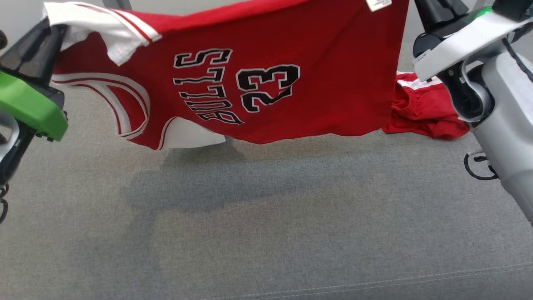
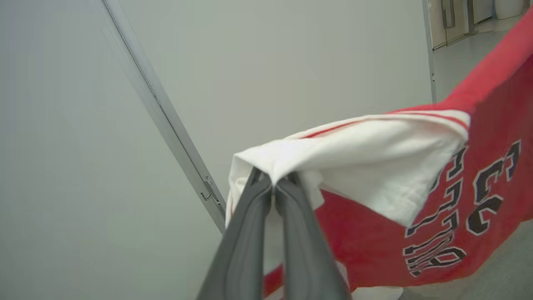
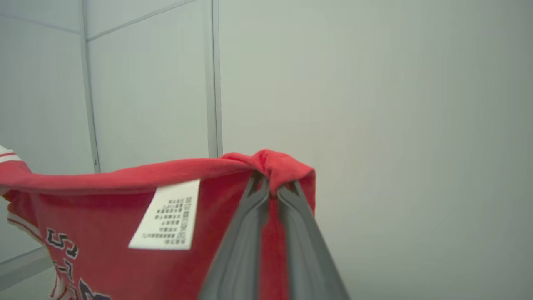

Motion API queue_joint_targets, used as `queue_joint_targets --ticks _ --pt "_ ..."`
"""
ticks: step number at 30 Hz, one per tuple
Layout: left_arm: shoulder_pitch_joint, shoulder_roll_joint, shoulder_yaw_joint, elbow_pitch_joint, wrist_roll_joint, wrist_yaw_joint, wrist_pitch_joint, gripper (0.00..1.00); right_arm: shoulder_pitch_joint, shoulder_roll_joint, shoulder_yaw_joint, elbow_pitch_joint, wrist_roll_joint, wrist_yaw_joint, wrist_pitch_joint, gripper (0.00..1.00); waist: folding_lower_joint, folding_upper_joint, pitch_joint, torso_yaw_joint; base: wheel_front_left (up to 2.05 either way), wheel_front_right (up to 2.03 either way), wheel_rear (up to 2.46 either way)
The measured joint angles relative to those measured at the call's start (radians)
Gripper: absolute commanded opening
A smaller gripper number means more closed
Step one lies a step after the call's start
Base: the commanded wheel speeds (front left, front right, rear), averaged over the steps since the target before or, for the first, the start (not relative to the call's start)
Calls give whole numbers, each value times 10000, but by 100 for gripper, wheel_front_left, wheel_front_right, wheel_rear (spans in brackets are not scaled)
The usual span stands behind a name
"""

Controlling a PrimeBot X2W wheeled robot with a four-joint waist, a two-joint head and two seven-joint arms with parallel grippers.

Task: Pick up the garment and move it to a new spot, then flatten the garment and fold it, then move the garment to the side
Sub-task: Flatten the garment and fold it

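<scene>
Jersey (image 1: 316, 50), red with "BULLS 23" in black, hangs spread out above the grey fabric surface (image 1: 266, 216), held between both arms. Left end effector (image 2: 273, 187), at 10 o'clock in the head view, is clamped on its white-trimmed corner. Right end effector (image 3: 272, 189), at 2 o'clock, is clamped on the opposite red corner, near a white label (image 3: 166, 216). Another red garment (image 1: 420, 112) lies crumpled at 3 o'clock.

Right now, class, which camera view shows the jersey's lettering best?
The head view: the lettering on the jersey faces it whole, name and number readable. The left wrist view catches it slanted, partly under a white fold; the right wrist view catches scraps at its bottom edge.
</scene>
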Motion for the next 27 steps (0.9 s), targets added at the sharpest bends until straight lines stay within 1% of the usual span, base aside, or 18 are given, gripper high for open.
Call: queue_joint_targets --ticks 2,4,7,10,14,19,23,27 --pt "-104 105 174 -234 65 109 -165 0 -31 -148 -253 -380 -19 0 0 0 0 0 -73 -49 0 0 0" --pt "-221 119 263 -499 -23 115 -71 0 -32 -322 -443 -685 -2 0 0 0 0 0 -147 -82 0 0 0" --pt "-98 96 -59 -690 -374 88 520 0 158 -708 -529 -951 194 0 -2 0 0 0 -204 -78 0 0 0" --pt "640 84 -395 -721 -1312 54 1281 0 1029 -780 -414 -1051 656 0 50 0 0 0 -177 -53 0 0 0" --pt "1884 111 -1034 -713 -2176 44 2431 0 2392 -811 155 -1154 1116 0 780 0 0 0 -64 -72 0 0 0" --pt "2855 261 -1603 -846 -3430 40 3774 0 3462 -834 1373 -1900 1829 0 1952 0 0 0 177 -151 0 0 0" --pt "3110 313 -1783 -941 -4144 40 4477 0 3813 -894 2052 -2445 2458 0 2711 0 0 0 452 -239 0 0 0" --pt "2977 345 -1674 -681 -4698 15 5118 0 3573 -903 2336 -2700 2913 0 3329 0 0 0 798 -349 0 0 0"
